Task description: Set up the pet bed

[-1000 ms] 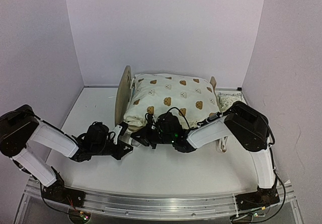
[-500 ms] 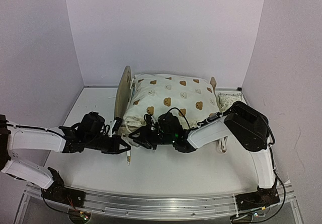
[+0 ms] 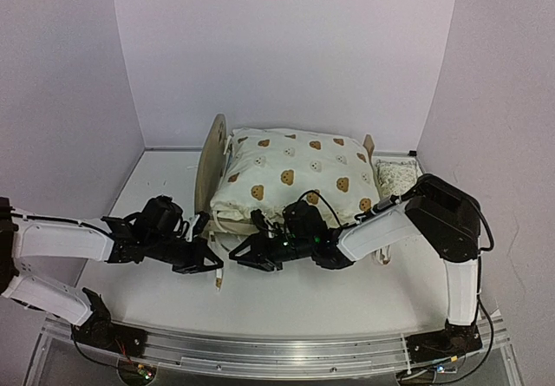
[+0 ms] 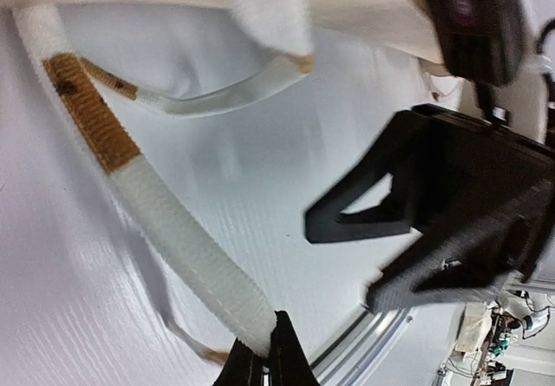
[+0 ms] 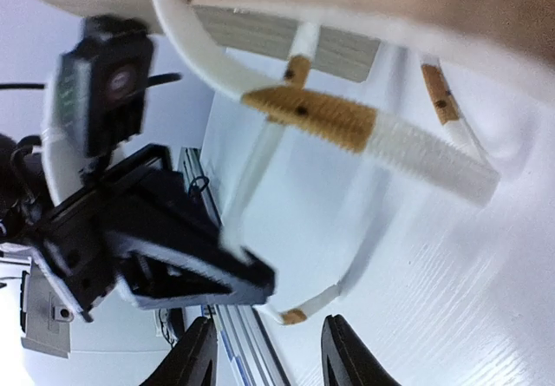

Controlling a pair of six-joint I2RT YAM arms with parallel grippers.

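Left hand (image 4: 267,356) clamps white strap (image 4: 182,247); right hand (image 5: 269,356) parted, seemingly empty — plywood pet bed (image 3: 211,156) under quilt (image 3: 299,165).

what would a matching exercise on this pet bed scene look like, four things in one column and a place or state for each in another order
Things
1. left claw
2. right claw
3. cream bear-print quilt
4. small speckled pillow

Places or states
A. spread on top of the light plywood pet bed
B. shut on a white woven strap with a tan band
C. lying beside that bed's right end
D. open, gripping nothing

Pairs: 1-B, 2-D, 3-A, 4-C
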